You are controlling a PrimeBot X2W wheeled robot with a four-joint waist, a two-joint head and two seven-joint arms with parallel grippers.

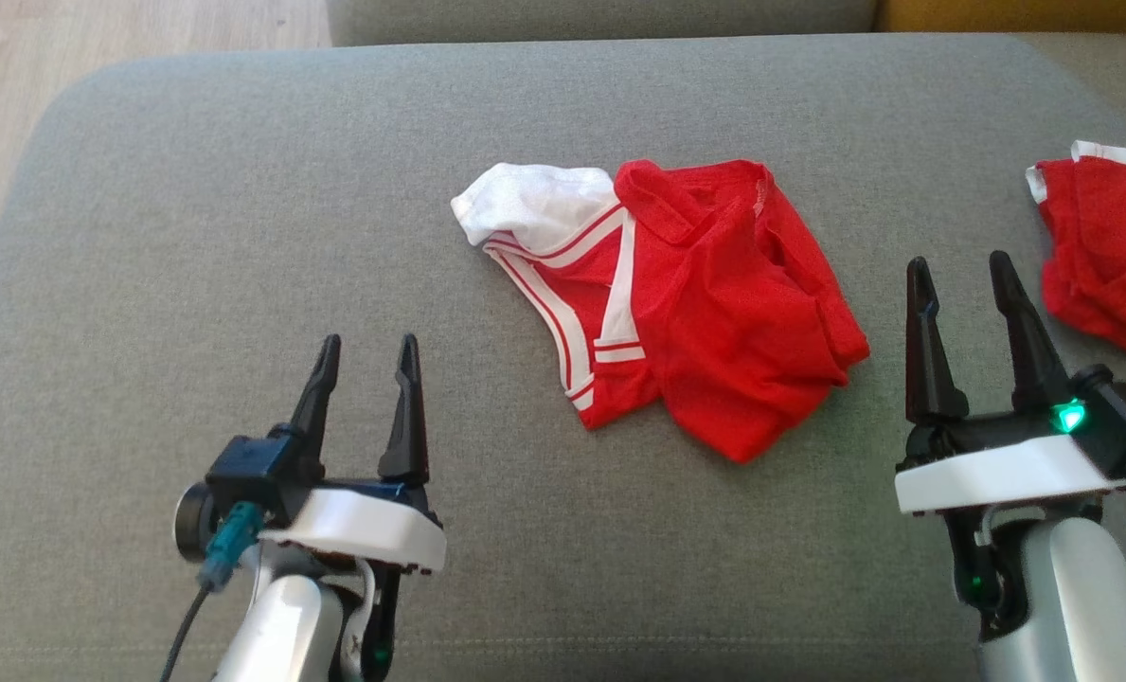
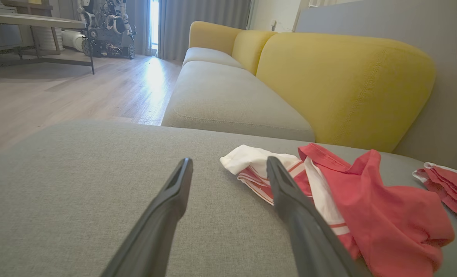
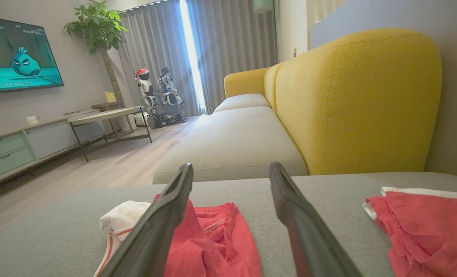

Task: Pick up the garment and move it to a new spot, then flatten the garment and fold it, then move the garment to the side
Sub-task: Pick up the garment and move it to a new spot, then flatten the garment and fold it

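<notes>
Left gripper (image 1: 371,341) nearest, dark fingers spread apart, holding nothing, over the grey fabric cushion (image 1: 241,189). Right gripper (image 1: 958,260) likewise spread wide, empty. Between the two and a bit further in: crumpled red garment with white trim (image 1: 714,313), lying mid-cushion, touching neither gripper. Second red-and-white cloth (image 1: 1107,246) at the cushion's right side, just beyond the right gripper. Further back: yellow upholstered sofa back (image 2: 343,88), pale wood floor (image 2: 59,96).
</notes>
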